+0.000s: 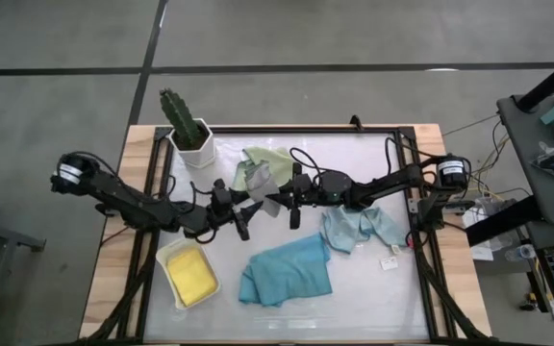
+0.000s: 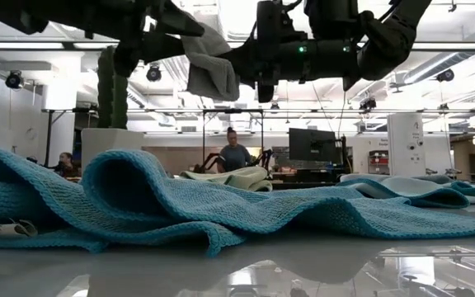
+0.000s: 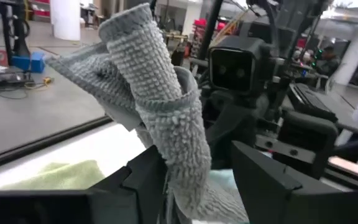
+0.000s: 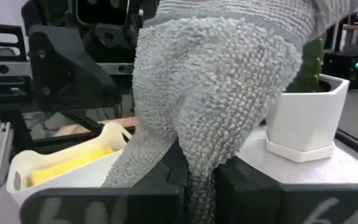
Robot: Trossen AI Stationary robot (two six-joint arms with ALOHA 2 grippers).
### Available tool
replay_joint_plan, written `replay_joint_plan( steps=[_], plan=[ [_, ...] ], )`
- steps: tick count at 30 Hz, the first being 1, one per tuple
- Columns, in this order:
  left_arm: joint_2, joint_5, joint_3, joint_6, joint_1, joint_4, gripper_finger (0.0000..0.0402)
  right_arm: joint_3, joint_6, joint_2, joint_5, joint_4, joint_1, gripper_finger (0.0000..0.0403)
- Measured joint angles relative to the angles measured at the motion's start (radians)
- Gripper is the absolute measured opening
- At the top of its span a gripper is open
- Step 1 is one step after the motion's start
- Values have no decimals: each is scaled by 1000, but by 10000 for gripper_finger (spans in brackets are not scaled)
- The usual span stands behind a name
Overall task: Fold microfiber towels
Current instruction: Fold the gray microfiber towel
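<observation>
Overhead ceiling strips bright, blown out in low view. Table top (image 1: 373,288) glossy, mirrors light, soft reflections in low view. Teal towel (image 2: 180,206) sharp up close; room behind hazy. Grey towel (image 4: 216,81) crisp in wrist views, backgrounds blurred. Shadows weak.

Overhead, table-level, two close wrist views — all share the grey towel (image 1: 258,176).

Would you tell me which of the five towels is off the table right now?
The grey towel, held up between the left gripper and right gripper; the sage green, pale blue and teal ones lie on the table, the yellow one in the tray.
</observation>
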Motion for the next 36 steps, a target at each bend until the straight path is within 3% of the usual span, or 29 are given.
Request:
replay_joint_plan(
  steps=[8, 13, 21, 24, 29, 33, 36],
  plan=[
    [30, 0, 0, -6, 14, 10, 15, 0, 0, 0, 2, -3, 0, 18],
    [20, 1, 0, -9, 14, 9, 5, 0, 56, -5, -38, -10, -1, 55],
    [-54, 4, 0, -60, -42, 1, 2, 0, 151, -58, -235, -56, -10, 178],
    [-105, 1, 1, -158, -95, -43, 1, 0, 156, -114, -294, -152, -16, 209],
    [-221, 55, 2, -362, -234, -202, 1, 0, 74, -211, -294, -359, -16, 239],
    [-304, 82, 2, -666, -386, -406, 1, 0, 44, -239, -287, -405, -16, 249],
    [-334, 31, 2, -972, -492, -556, 0, 0, 38, -236, -286, -408, -16, 251]
  ],
)
